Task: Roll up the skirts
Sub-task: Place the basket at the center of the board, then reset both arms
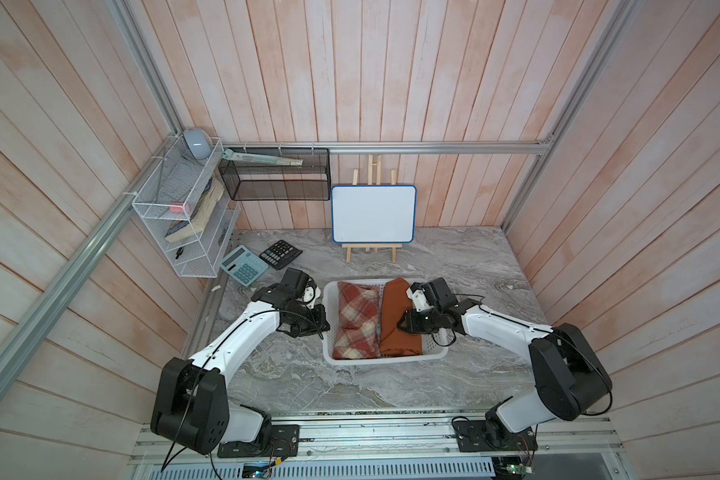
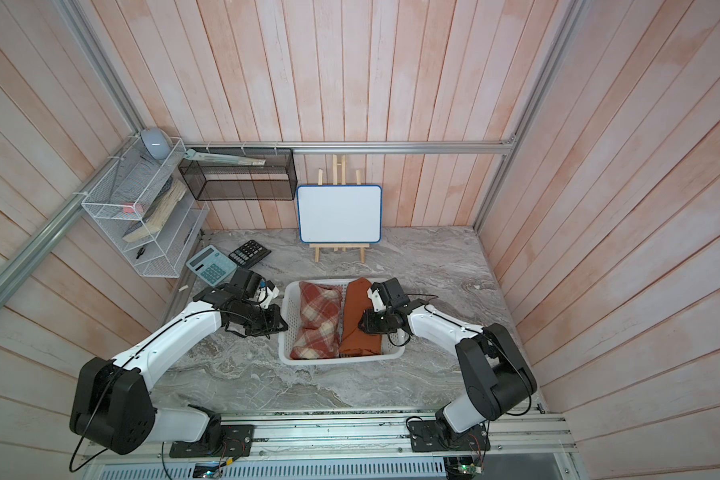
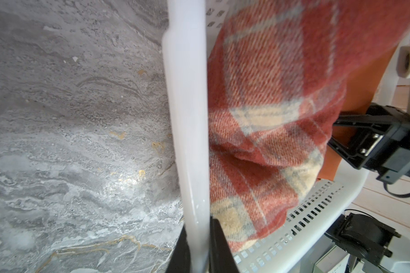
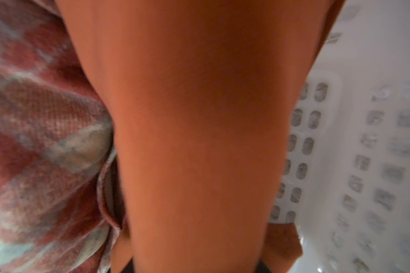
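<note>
left gripper (image 3: 198, 228): cut off by edge | basket (image 4: 369, 146): blurred | plaid skirt (image 4: 40, 132): blurred

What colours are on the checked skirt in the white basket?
The plaid skirt in the basket is red, cream and tan; clearest in the left wrist view.

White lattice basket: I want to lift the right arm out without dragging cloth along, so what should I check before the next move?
1. The woolly red-cream plaid skirt is rolled and lies inside the white lattice plastic basket: ok.
2. The plain rust-orange skirt is rolled and lies beside it in the basket: ok.
3. The left pincer is clamped on the basket's side rim, steadying it: ok.
4. The right pincer is free of the orange skirt: cannot tell; its jaws straddle the roll.
5. The basket sits flat on the grey marble table: ok.
</note>
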Controlling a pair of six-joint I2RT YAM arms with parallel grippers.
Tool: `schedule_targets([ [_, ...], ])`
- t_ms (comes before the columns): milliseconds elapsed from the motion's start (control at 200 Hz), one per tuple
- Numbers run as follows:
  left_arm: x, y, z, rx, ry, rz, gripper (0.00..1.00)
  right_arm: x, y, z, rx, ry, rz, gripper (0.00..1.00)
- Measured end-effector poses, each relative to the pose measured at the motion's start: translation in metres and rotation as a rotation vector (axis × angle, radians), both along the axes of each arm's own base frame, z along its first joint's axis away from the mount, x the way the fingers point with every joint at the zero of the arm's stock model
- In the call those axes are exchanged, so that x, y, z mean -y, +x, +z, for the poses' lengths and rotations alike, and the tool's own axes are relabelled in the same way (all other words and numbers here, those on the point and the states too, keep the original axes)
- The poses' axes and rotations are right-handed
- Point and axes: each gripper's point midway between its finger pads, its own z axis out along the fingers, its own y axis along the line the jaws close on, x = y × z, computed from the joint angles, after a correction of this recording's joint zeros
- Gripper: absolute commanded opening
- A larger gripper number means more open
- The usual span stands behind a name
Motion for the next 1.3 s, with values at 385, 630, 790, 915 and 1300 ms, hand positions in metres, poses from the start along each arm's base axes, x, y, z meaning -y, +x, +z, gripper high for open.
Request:
schedule_targets([
  [385, -0.005, 0.003, 0.003, 0.031, 0.025, 0.006, 0.10, 0.004, 0.004, 0.052, 0.152, -0.126, -0.013, 0.60],
  [630, -0.018, 0.017, 0.006, 0.104, 0.089, 0.048, 0.36, 0.019, 0.013, 0.064, 0.219, -0.201, -0.053, 0.62],
  [790, -0.019, 0.027, 0.006, 0.135, 0.102, 0.059, 0.36, 0.026, 0.016, 0.063, 0.234, -0.239, -0.074, 0.62],
  [915, -0.023, 0.035, 0.007, 0.159, 0.129, 0.077, 0.43, 0.028, 0.017, 0.065, 0.243, -0.246, -0.078, 0.62],
  [1300, -0.057, 0.055, 0.186, 0.815, 0.089, 0.263, 1.00, 0.047, 0.021, 0.225, 0.746, -0.056, -0.180, 0.98],
])
